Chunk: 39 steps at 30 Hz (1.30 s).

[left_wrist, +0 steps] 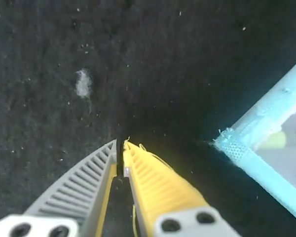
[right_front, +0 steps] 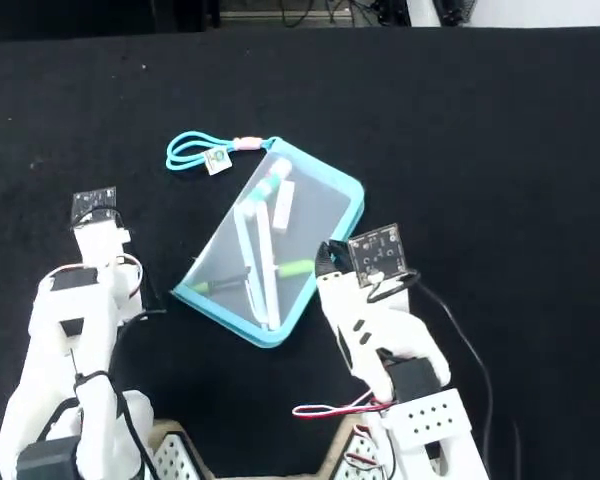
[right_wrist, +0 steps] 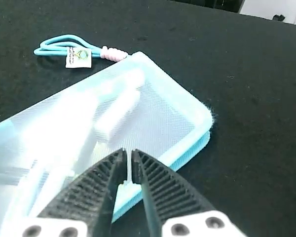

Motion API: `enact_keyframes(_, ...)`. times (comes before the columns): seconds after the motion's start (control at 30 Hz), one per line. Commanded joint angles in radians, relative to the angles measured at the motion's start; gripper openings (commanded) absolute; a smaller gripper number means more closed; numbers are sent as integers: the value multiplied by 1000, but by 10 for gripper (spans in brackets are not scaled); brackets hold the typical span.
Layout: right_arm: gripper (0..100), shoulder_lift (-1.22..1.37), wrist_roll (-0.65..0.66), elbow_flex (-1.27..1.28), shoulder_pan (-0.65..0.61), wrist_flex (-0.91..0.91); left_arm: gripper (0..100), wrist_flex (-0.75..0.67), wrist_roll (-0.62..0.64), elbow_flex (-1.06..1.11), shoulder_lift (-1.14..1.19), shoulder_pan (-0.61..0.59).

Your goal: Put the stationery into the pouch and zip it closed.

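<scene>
The pouch is lying flat on the black table with the stationery already showing through its mesh face, so the zip is probably what is left. The right gripper is hovering right at one long edge of the pouch, its fingers drawn fully together. They are not pinching a zip pull. From those fingers the pouch's long axis is running ahead and away toward the end that is carrying the blue cord, so a pull along that edge looks like the coming move. The left gripper is clenched on nothing, and the near corner of the pouch is sitting off to one side of its tips, clearly apart. The right arm is the nearer one. The cloth around both is leaving room to slide.
</scene>
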Motion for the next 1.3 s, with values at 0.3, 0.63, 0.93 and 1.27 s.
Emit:
enact_keyframes(0.3, 11, -22, 8, -61, -6, 5, 30, -91, 3, 208, -384, 2)
enact_keyframes(0.63, 11, -21, 6, -59, -6, 5, 29, 57, 3, 400, -934, 2)
enact_keyframes(0.93, 11, -18, 6, -59, -6, 5, 29, 198, 3, 489, -1275, 2)
enact_keyframes(1.27, 11, -19, 8, -59, -6, 5, 33, 172, -12, 575, -1252, 217)
